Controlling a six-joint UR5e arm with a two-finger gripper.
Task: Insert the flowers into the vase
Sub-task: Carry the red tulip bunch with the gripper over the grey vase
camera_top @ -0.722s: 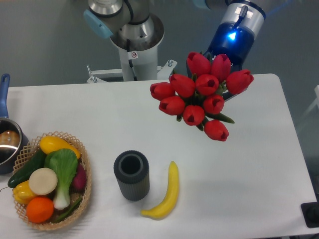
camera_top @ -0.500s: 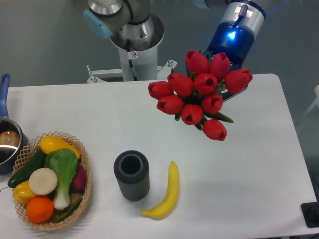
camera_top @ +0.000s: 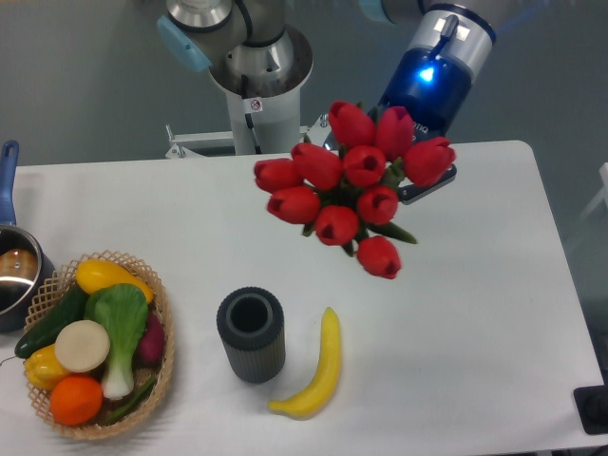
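White table (camera_top: 475, 313), flowers (camera_top: 353, 182) above, vase (camera_top: 251, 334) apart.

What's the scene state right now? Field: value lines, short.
flowers: bunch of red tulips, held in the air above the table, not in the vase
gripper: mostly hidden behind the blooms; jaw state cannot be told
vase: dark grey ribbed cylinder, upright, mouth empty, toward the front of the table
flowers vs vase: bunch sits up and to the right of the vase in the image
banana: lying just right of the vase
basket: wicker, at left, filled with vegetables and fruit
pot: at left edge
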